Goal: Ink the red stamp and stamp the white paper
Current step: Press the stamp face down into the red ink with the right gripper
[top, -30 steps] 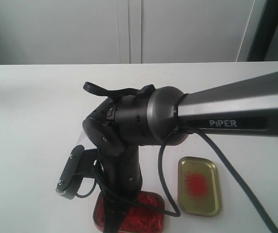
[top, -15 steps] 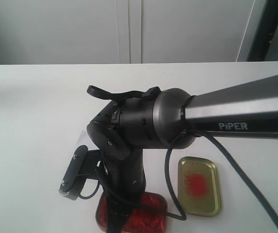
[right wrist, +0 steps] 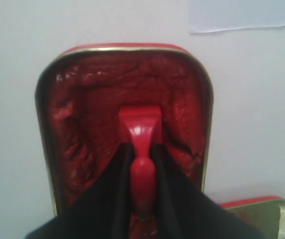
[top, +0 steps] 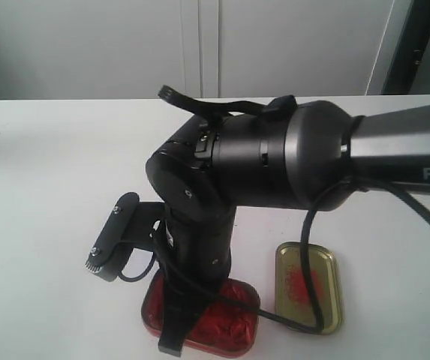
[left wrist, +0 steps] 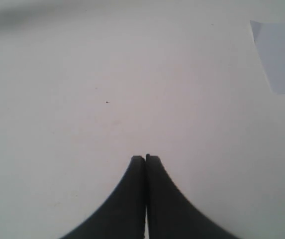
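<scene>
Stamp (right wrist: 138, 124) clamped by its knobbed handle between the fingers of the right gripper (right wrist: 141, 147), block end down inside the ink tin (right wrist: 44, 149), near the middle of the lumpy red paste. Whether the block face already touches the paste cannot be told from the wrist view. In the exterior view the right arm (top: 275, 165) hides the stamp altogether.

Step in hand, as judged: inking. To do it well, press straight down with the face flat on the paste, lightly enough to coat it without burying the block. Choose a fairly even patch, since ridges may load one edge only. Lift vertically, so that the tin is not dragged.

Lid (top: 308, 296), gold with a red smear, lies just beside the tin on the table (left wrist: 82, 74). Paper (right wrist: 241, 15) lies beyond the far end of the tin, apart from it. It is the next target, and no imprint shows on the part in view.

Left gripper (left wrist: 145, 158) hangs over bare table, jaws pressed together on nothing, with a corner of the paper near
</scene>
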Controlling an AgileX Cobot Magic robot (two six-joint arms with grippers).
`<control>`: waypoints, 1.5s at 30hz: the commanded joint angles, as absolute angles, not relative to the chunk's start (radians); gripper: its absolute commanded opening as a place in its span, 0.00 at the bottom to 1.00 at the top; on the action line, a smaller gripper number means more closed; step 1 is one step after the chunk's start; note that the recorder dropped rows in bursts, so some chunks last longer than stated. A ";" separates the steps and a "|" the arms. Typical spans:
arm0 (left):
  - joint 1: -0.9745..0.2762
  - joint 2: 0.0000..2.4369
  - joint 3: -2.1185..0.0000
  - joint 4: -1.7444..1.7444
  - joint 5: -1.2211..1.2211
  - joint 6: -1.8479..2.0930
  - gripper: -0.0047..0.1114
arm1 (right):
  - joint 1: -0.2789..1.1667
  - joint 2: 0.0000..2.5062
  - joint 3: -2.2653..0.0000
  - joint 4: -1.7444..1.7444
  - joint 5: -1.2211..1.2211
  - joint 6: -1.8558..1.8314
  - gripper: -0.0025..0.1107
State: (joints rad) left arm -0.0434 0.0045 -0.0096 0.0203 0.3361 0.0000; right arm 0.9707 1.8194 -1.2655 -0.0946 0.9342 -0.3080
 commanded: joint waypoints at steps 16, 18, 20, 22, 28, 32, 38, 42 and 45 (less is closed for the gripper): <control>-0.044 0.000 0.000 0.024 0.353 0.000 0.04 | 0.854 1.827 -1.197 0.120 0.781 -0.317 0.02; -0.044 0.000 0.000 0.024 0.353 0.000 0.04 | 0.854 1.827 -1.182 0.123 0.755 -0.317 0.02; -0.044 0.000 0.000 0.024 0.353 0.000 0.04 | 0.845 1.827 -1.183 0.137 0.753 -0.317 0.02; -0.044 0.000 0.000 0.024 0.353 0.000 0.04 | 0.832 1.827 -1.178 0.145 0.745 -0.317 0.02; -0.044 0.000 0.000 0.024 0.353 0.000 0.04 | 0.823 1.835 -1.119 0.168 0.699 -0.321 0.02; -0.044 0.000 0.000 0.024 0.353 0.000 0.04 | 0.823 1.835 -1.107 0.182 0.679 -0.321 0.02; -0.044 0.000 0.000 0.024 0.353 0.000 0.04 | 0.823 1.839 -1.105 0.210 0.645 -0.321 0.02; -0.044 0.000 0.000 0.024 0.353 0.000 0.04 | 0.823 1.839 -1.105 0.216 0.643 -0.321 0.02; -0.044 0.000 0.000 0.024 0.353 0.000 0.04 | 0.823 1.839 -1.105 0.230 0.623 -0.321 0.02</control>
